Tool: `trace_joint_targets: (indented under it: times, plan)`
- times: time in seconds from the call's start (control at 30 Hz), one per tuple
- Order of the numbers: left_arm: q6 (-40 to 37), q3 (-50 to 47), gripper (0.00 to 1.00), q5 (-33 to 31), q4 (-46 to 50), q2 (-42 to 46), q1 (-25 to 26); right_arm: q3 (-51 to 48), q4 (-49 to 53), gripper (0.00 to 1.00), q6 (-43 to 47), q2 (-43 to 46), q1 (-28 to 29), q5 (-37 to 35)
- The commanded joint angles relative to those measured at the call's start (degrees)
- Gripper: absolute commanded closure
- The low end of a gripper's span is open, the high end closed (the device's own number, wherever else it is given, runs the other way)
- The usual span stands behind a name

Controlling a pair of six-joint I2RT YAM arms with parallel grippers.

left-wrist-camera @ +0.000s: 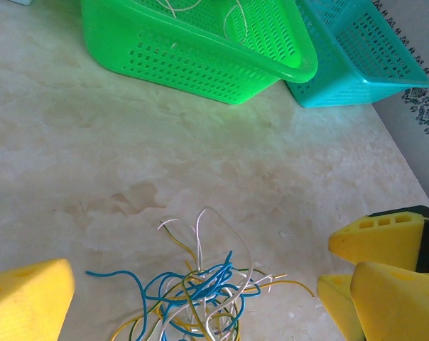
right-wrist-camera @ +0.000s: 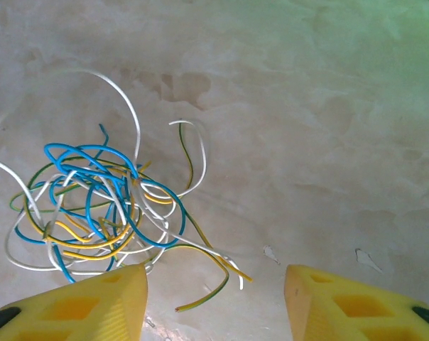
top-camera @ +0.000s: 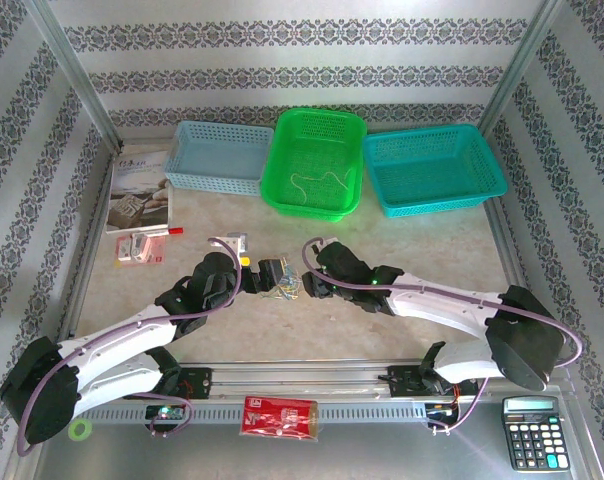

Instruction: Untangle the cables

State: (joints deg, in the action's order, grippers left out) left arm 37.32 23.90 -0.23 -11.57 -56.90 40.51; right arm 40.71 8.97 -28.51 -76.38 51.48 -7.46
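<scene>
The cables (right-wrist-camera: 94, 206) look light, springy — pinch the stray end, lower centre of the right wrist view. The left hand (left-wrist-camera: 200, 280) and right hand (right-wrist-camera: 216, 295) gape, empty.

The top external camera sits high above and behind the arms (top-camera: 432, 300), looking down and away over the whole table (top-camera: 422, 250) to the far baskets and back wall. The left wrist camera rides low and close to the tabletop, facing far and to the right, so it shares the green basket (left-wrist-camera: 200, 57) and teal basket (left-wrist-camera: 364, 57) with the overhead view. The right wrist camera is nearest of all, tilted steeply down. All three views share the cables (right-wrist-camera: 101, 213) at mid-table.
</scene>
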Motion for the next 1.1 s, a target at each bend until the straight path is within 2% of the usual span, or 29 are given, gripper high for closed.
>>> trace_joint_targets:
  times: [0.0,0.2,0.4,0.53,0.63,0.77,1.07]
  plan:
    - [-1.3,1.06,0.0,-0.38,-1.95,0.32,0.45,-0.68,-0.56,0.47,-0.67,-1.93,-0.29,-0.01]
    - [-1.03,1.04,0.0,-0.21,-2.23,0.2,0.45,0.67,-1.13,0.47,-0.12,-5.76,-0.24,1.05]
    - [-0.84,0.85,0.0,-0.12,-2.55,0.04,0.47,0.78,-1.0,0.6,0.28,-6.33,-0.37,0.11]
    - [-0.88,0.8,0.0,0.01,-2.83,-0.47,0.48,0.43,-0.63,0.61,0.03,-4.84,-0.51,0.06]
    - [-0.81,0.81,0.0,0.13,-3.07,-0.75,0.47,0.2,-0.53,0.72,-0.05,-3.81,-0.68,0.08]
    - [-0.85,0.66,0.0,0.23,-3.37,-0.85,0.45,0.02,0.04,0.99,-0.05,-2.53,-0.86,0.06]
    - [-6.67,1.81,0.0,3.55,-2.93,0.33,0.49,2.03,1.49,1.0,-1.04,5.69,-1.99,3.05]
